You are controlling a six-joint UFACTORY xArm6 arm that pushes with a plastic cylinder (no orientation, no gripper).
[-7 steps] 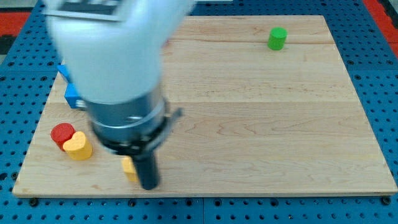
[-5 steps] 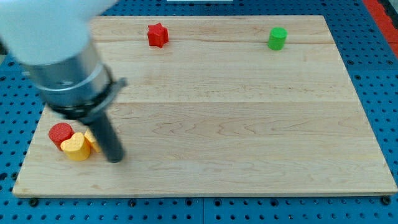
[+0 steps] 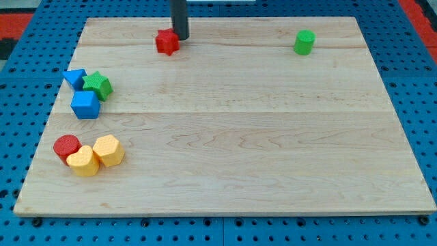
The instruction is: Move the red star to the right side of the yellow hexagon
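Note:
The red star (image 3: 166, 42) lies near the view's top, left of centre. My tip (image 3: 180, 38) stands just to its upper right, touching or nearly touching it. The yellow hexagon (image 3: 108, 150) sits at the lower left, pressed against a yellow heart-like block (image 3: 82, 161) and near a red cylinder (image 3: 67, 146). The star is far above and to the right of the hexagon.
A blue triangle-like block (image 3: 74, 78), a green star (image 3: 97, 85) and a blue cube (image 3: 85, 105) cluster at the left edge. A green cylinder (image 3: 304, 42) stands at the top right. The wooden board (image 3: 273, 137) lies on a blue pegboard.
The arm swept from the lower left up to the top of the board. The yellow hexagon was pushed left against the yellow heart. The red star has shifted slightly left and down.

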